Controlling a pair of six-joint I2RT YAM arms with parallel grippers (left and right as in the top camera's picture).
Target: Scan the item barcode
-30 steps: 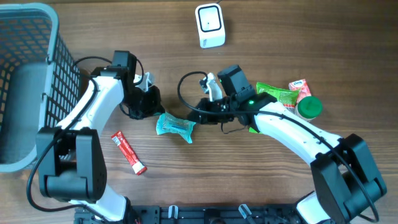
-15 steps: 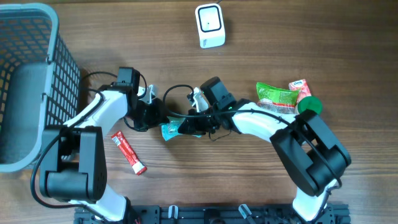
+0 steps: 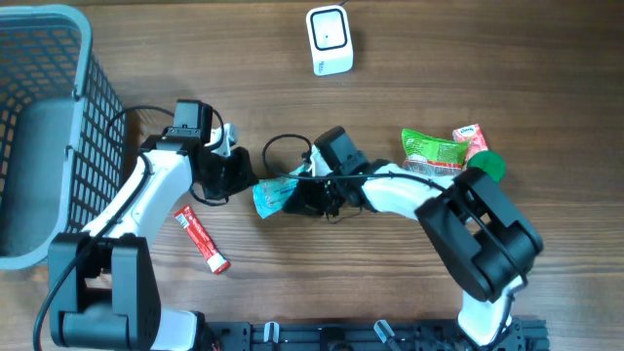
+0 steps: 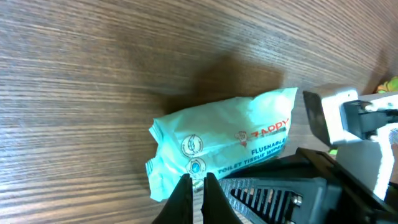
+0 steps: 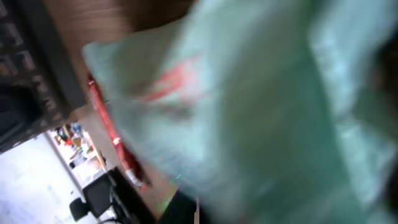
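Left tool (image 3: 250,183), right tool (image 3: 295,196) closed, facing, near together.

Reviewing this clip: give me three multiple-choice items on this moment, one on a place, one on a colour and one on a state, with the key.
1. Where is the scanner in the overhead view?
A. at the bottom edge
B. near the top edge, apart from the wipes pack
C. at the left edge

2. What colour is the tube on the table?
A. red
B. yellow
C. black

3. How is the left claw?
A. wide open, holding nothing
B. shut just short of the wipes pack's edge
C. out of sight

Key: 1 B, it stands alone near the top edge. 2 A, it shows red against the wood. 3 B, the left wrist view shows its fingers shut just short of the pack.
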